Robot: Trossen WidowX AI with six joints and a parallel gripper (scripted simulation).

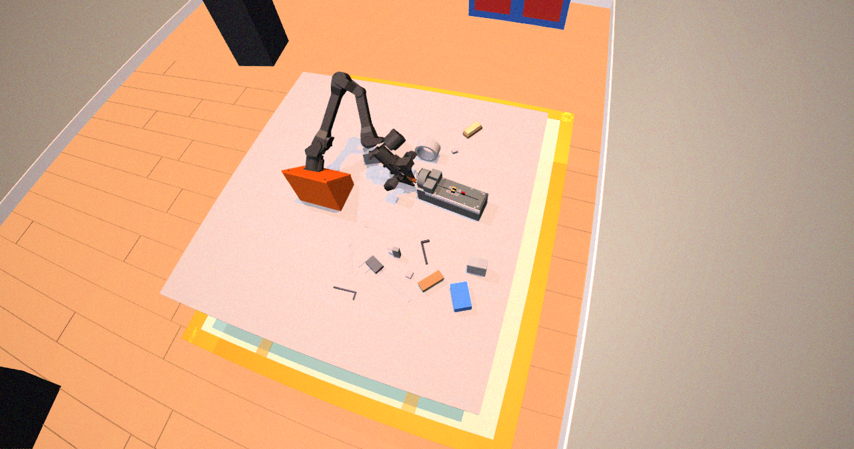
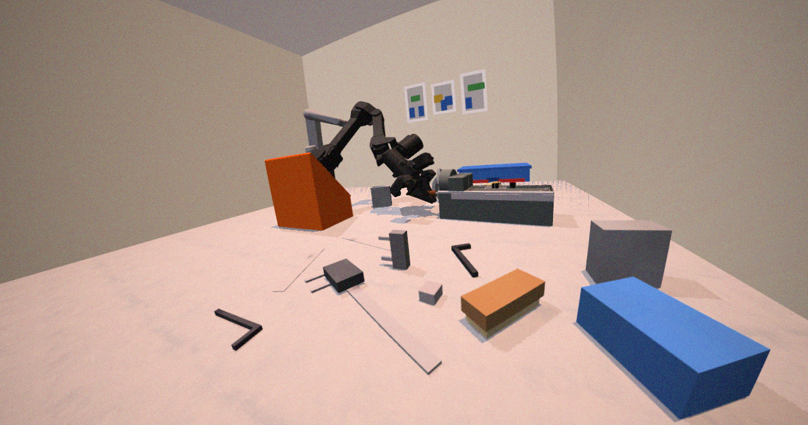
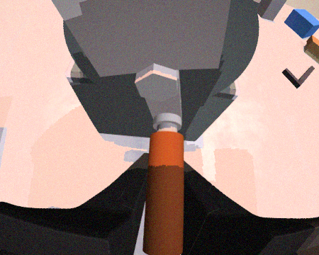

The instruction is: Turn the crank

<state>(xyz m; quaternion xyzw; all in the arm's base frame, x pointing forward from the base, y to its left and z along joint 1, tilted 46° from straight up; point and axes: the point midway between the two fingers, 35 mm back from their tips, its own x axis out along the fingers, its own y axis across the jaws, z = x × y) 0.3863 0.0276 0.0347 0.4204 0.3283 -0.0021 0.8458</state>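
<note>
Now mid-crank, claw (image 1: 414, 181) (image 2: 433, 195) (image 3: 161, 161) clenched on handle (image 1: 415, 181) (image 2: 432, 192) (image 3: 166, 152); next prob. small turns, watching pointer (image 1: 462, 193) vs. marks, then release.

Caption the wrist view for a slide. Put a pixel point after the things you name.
Wrist view: claw (image 1: 414, 181) (image 2: 433, 195) (image 3: 161, 161) closed on the orange crank handle (image 3: 166, 150), gray machine (image 1: 452, 200) (image 2: 495, 208) (image 3: 106, 103) beyond, blue block (image 1: 460, 296) (image 2: 672, 332) (image 3: 303, 23) at upper right.

Room type: you can't tell
Your floor: orange planks (image 1: 125, 207)
Your wall: three framed pictures (image 2: 444, 96)
</note>
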